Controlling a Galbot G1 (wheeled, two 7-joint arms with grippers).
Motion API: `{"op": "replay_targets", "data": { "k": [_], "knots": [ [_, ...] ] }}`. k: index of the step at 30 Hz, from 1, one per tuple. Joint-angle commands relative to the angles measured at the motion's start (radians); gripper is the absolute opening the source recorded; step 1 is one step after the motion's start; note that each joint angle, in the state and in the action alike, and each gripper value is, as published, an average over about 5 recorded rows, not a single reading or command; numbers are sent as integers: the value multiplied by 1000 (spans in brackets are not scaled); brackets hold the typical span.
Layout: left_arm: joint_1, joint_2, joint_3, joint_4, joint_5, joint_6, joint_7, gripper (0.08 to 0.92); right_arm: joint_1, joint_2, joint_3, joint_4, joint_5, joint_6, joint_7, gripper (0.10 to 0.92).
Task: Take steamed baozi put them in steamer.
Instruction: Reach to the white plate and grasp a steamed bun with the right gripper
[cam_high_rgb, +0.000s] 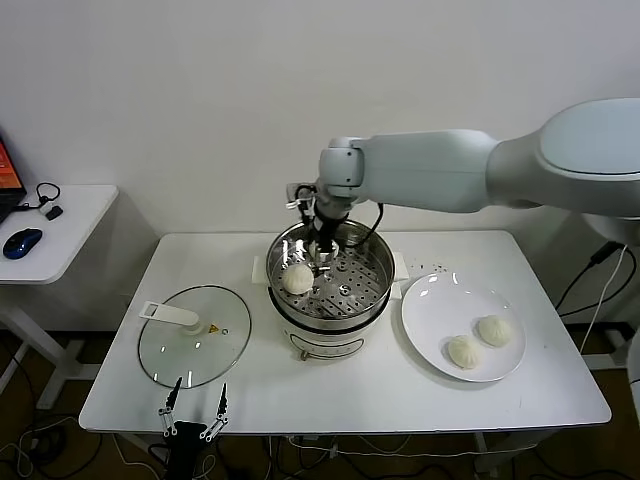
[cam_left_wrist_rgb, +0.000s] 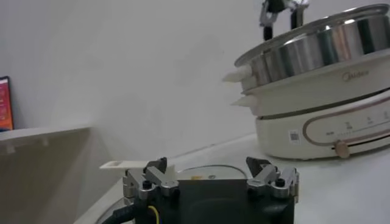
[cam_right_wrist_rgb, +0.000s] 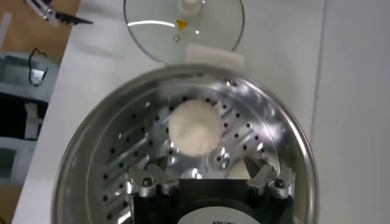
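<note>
Inside steamer (cam_right_wrist_rgb: 85, 158), baozi (cam_right_wrist_rgb: 234, 172) half-hidden behind right tool (cam_right_wrist_rgb: 210, 182)

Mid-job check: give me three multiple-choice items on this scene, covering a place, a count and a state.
1. Where does the round glass lid lie?
A) on the steamer
B) on the white table, left of the steamer
C) on the plate

2. How many pleated white baozi rest on the flat white plate?
A) none
B) two
C) four

3. The left gripper is:
A) open, empty
B) shut on a bun
C) inside the pot

Key:
1. B: the lid lies flat beside the shiny steel steamer.
2. B: two sit side by side.
3. A: its fingers are spread at the table's front edge, while the right gripper works inside the steamer.
</note>
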Motion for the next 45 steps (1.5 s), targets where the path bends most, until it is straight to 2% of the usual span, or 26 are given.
{"op": "replay_targets", "data": {
  "k": [1,8,14,23,33,45],
  "knots": [
    [1,1,2,0,4,-1,0,823,190,-217,-129,105,-13,89,-124,823],
    [2,-3,3,5,11,-2,-1,823,232,-381,-225,111,-128,226,-225,823],
    [3,-7,3,5,15,-1,-1,823,198,-477,-274,161,-220,249,-229,823],
    [0,-6,-1,12,14,1,-2,823,64,-577,-268,202,-371,219,-156,823],
    [-3,-6,-1,23,16,1,-2,823,-70,-646,-188,235,-432,148,-60,823],
    [-2,-6,-5,29,19,-5,-2,823,-244,-652,-58,219,-472,100,10,823]
  ]
}}
